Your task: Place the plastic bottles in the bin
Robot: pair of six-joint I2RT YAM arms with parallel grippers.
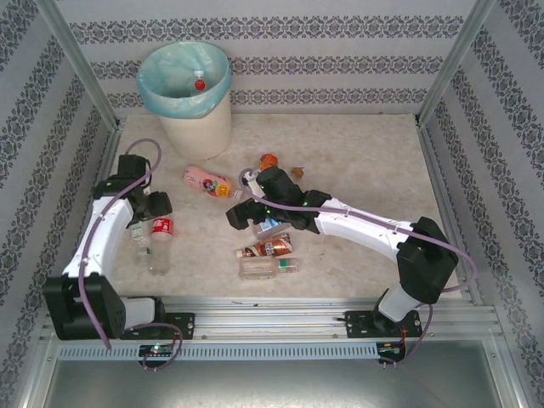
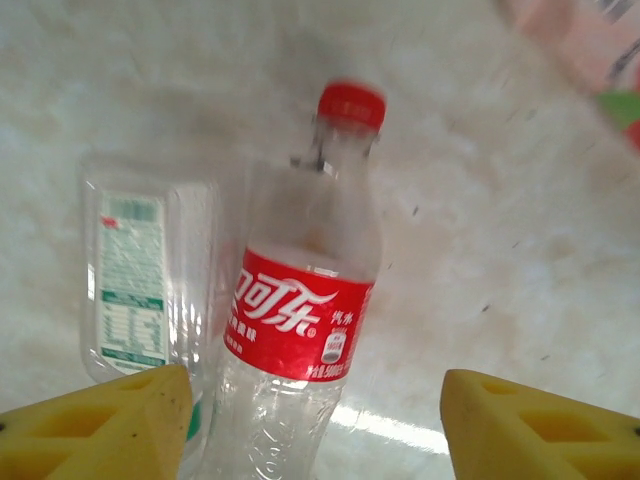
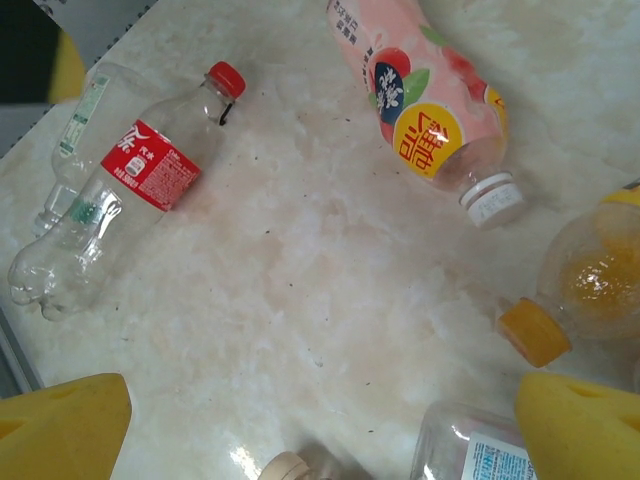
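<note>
Red-label bottle [image 2: 300,330]: lying on the tabletop [image 3: 300,250] between the spread fingers of the left hand [image 2: 317,385], gripped by neither, with a green-label clear bottle [image 2: 135,280] just beside one finger. Right hand [image 3: 322,400]: wide open, empty, pink bottle [image 3: 425,95] ahead of it, orange bottle [image 3: 590,285] near one finger. Bin [image 1: 197,127]: upright, well beyond both hands, a red-capped bottle [image 1: 199,83] inside.

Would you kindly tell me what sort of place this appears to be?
Most likely a robot test cell rather than a real room: a marble-look table boxed in by metal posts and patterned panels, with two arms bolted to a rail and bottles scattered near a bin.
</note>
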